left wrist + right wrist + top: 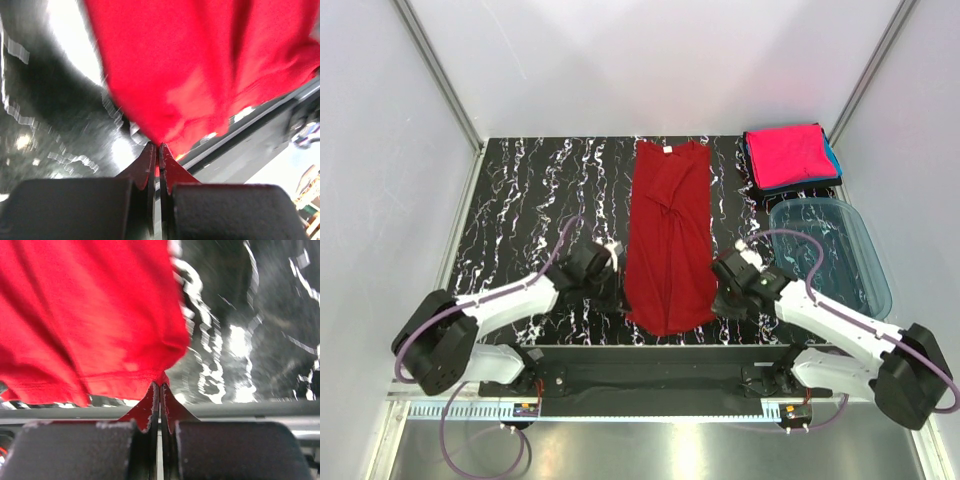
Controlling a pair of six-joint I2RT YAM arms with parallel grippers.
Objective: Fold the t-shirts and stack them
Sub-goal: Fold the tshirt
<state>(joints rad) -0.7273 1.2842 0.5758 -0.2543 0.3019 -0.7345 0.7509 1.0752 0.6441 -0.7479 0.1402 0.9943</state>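
A dark red t-shirt [669, 230] lies lengthwise down the middle of the black marbled table [530, 190], folded into a narrow strip, its white neck label at the far end. My left gripper [617, 287] is shut on the shirt's near left corner [165, 90]. My right gripper [718, 290] is shut on the near right corner [95, 325]. Both corners are pinched between the closed jaws, and the hem hangs slightly lifted. A folded pink t-shirt [788, 153] rests on a teal-blue one [832, 160] at the back right.
A translucent blue plastic tub [830, 252] stands at the right, beside my right arm. White walls enclose the table on three sides. The dark base rail [660, 365] runs along the near edge.
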